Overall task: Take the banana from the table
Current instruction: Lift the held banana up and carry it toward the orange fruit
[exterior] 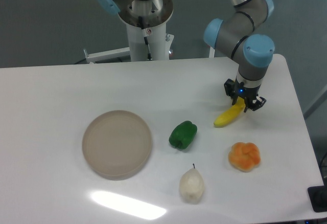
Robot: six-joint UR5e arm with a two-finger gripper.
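The gripper [244, 101] is pointing straight down over the right side of the table [61, 91], and its two jaws are squeezing the upper end of the banana [228, 117]. The jaws are pressed close on each side of the yellow tip, so they look closed on it, though the black fingers are small and a bit hard to see from here. The banana is slanting, with its high end in the jaws and its low end pointing toward 8 o'clock. That low end is looking like it is touching the table, but it is hard to be sure. The arm [249, 35] is coming in from 12 o'clock, with blue caps on its joints. The green pepper [183, 134] is sitting near the middle of the table, at about 8 o'clock from the banana and apart from it. The orange fruit [244, 156] is lying at 5 o'clock from the banana, near it but not touching. The pale pear [191, 185] is lying toward the front edge, at 6 o'clock from the pepper. The round plate [117, 143] is resting well to the left, at 9 o'clock from the pepper.
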